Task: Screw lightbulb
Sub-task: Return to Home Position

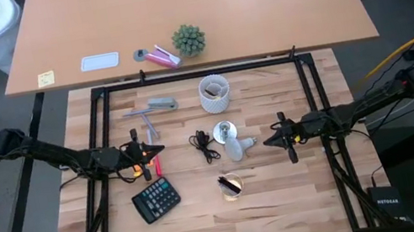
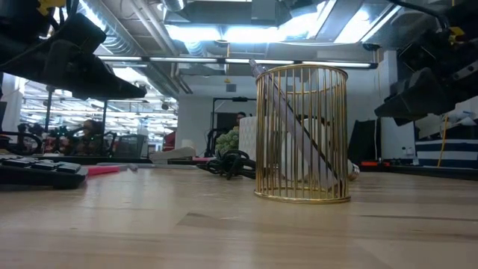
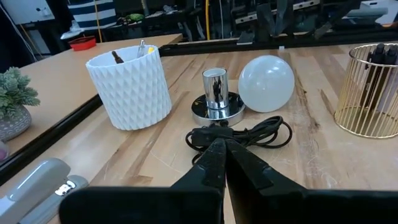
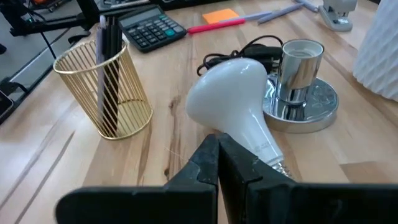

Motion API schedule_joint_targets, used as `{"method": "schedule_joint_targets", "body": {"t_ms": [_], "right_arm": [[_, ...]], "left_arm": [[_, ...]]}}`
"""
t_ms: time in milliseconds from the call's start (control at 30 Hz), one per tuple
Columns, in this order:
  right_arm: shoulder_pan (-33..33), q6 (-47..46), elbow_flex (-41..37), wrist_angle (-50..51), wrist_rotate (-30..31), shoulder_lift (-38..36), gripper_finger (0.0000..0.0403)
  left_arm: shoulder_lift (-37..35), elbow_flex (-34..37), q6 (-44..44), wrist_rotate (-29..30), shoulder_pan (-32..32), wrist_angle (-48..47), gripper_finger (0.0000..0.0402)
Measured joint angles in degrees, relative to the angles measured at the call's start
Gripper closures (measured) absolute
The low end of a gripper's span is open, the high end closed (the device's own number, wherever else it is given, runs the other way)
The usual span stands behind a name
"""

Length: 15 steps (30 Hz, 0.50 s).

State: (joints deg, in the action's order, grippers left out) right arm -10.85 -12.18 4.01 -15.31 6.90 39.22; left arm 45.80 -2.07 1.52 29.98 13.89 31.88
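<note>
Lying loose: the lightbulb (image 1: 236,148) rests on its side near the middle of the bench (image 1: 291,204), with nothing gripping it.
Bulb look: plain matte white, pear-shaped, with a round head that narrows to a neck and ends in a grey threaded screw base (image 4: 278,165).
Bulb heading: the round head is toward the left and the screw base points at the right gripper.
Neighbour: the silver socket (image 1: 224,131) stands upright just beside the bulb's head with its mouth empty. I cannot tell whether the two touch.
Cord: a black cord (image 1: 205,146) lies bunched on the socket's left side.
Left gripper (image 1: 158,149): raised over the left half of the bench, well apart from the bulb, jaws pressed together on nothing.
Right gripper (image 1: 268,139): raised over the right half, near the screw base but clear of it, jaws pressed together on nothing.
Around: a white faceted cup (image 1: 215,93) stands toward the far edge, a gold wire cup (image 1: 230,186) toward the near edge, and a calculator (image 1: 156,200) toward the near left corner.
</note>
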Motion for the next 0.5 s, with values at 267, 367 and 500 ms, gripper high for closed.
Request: {"method": "schedule_joint_targets", "body": {"t_ms": [267,367,500], "right_arm": [[0.0,0.04,0.02,4.04,-0.02,-5.21,0.0397],[0.0,0.07,0.02,7.1,-0.04,-9.57,0.0397],[0.0,0.07,0.02,9.54,-0.02,-14.85,0.0397]], "left_arm": [[-0.07,0.0,0.0,0.01,0.0,0.04,0.0399],[-1.25,0.0,0.0,0.02,0.0,-0.36,0.0399],[-5.22,0.0,0.0,0.02,0.0,-4.47,0.0399]]}}
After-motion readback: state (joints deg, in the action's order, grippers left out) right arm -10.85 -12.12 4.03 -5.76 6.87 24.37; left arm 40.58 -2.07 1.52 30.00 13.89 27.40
